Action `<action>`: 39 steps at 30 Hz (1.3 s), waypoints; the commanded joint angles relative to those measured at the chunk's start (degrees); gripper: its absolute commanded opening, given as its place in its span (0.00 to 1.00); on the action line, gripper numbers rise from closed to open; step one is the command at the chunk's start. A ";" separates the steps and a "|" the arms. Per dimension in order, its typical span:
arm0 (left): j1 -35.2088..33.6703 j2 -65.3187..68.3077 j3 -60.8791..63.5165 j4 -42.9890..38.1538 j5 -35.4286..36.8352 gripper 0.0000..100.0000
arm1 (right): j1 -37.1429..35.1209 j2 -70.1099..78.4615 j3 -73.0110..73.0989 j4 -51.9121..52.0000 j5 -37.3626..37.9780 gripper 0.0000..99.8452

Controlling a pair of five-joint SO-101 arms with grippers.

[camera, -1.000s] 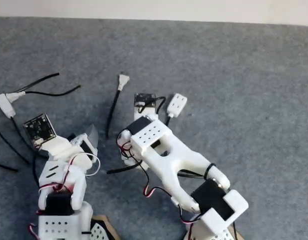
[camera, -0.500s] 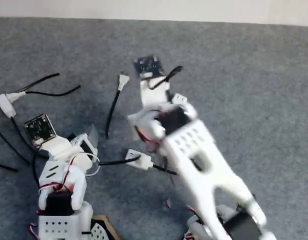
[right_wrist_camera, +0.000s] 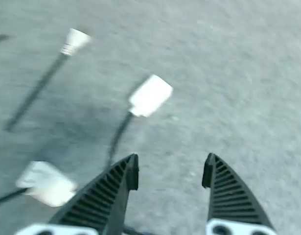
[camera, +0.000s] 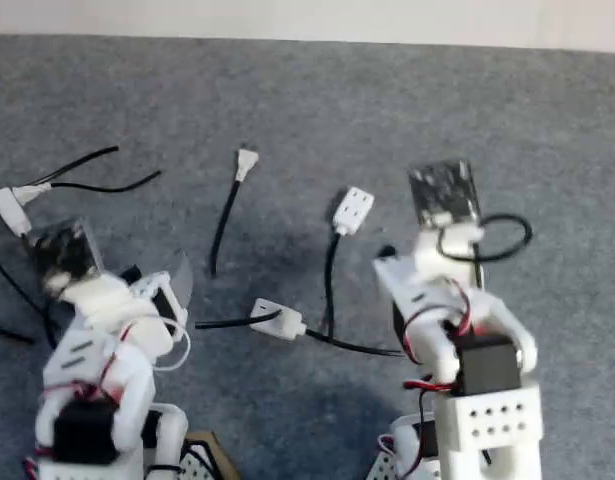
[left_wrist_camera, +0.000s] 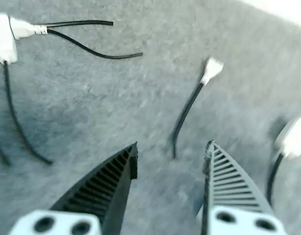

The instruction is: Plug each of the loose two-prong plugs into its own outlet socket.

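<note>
Cable is the trouble on this grey carpet-covered table (camera: pixel 547 120). The small white two-prong plug (camera: pixel 246 160) lies loose at the end of its thin black lead (camera: pixel 225 215), well apart from the white rectangular socket block (camera: pixel 353 210). A second white connector (camera: pixel 278 320) sits nearer the arms, with black leads running off both sides. A pinch taken on a lead instead of the plug body would drag the plug round and leave its prongs facing the wrong way. A socket block left unheld could simply slide over the carpet when pushed. Whether that second connector is a plug or a socket, I cannot quite tell from here. Another white connector (camera: pixel 11 208) with black leads lies at the far left.

The left gripper (left_wrist_camera: pixel 172 147) hangs above the carpet with its black ribbed fingers (left_wrist_camera: pixel 116 178) spread wide, holding and touching nothing. The right gripper (right_wrist_camera: pixel 171 157) is likewise wide open and empty, with the socket block ahead of it.
</note>
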 commanded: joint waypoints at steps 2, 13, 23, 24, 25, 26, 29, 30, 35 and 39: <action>0.40 25.45 -16.04 5.98 -8.00 0.23 | 3.47 -10.07 22.73 -12.26 3.34 0.21; 5.41 62.29 -34.86 14.59 -30.51 0.23 | 3.74 -25.36 44.00 -18.68 6.07 0.21; 22.02 66.33 -34.59 14.51 -48.09 0.23 | 3.74 -35.12 49.80 -18.42 6.15 0.21; 23.16 66.33 -34.59 14.51 -49.67 0.23 | 3.74 -35.12 49.80 -18.42 6.15 0.21; 24.22 66.33 -34.59 14.51 -50.90 0.23 | 3.74 -35.12 49.80 -18.42 6.15 0.21; 25.36 66.33 -34.51 14.42 -51.87 0.23 | 3.74 -35.12 49.80 -18.42 6.15 0.21; 28.09 66.42 -32.22 9.58 -53.19 0.24 | 3.74 -35.12 49.80 -18.42 6.15 0.21; 28.79 66.42 -30.37 6.51 -53.89 0.24 | 3.74 -35.12 49.80 -18.42 6.15 0.21; 31.60 66.42 -18.51 -8.62 -56.70 0.29 | 3.65 -35.12 49.80 -18.33 6.15 0.21; 30.99 66.42 -11.65 -14.59 -60.31 0.29 | 3.65 -35.12 49.80 -18.33 6.15 0.21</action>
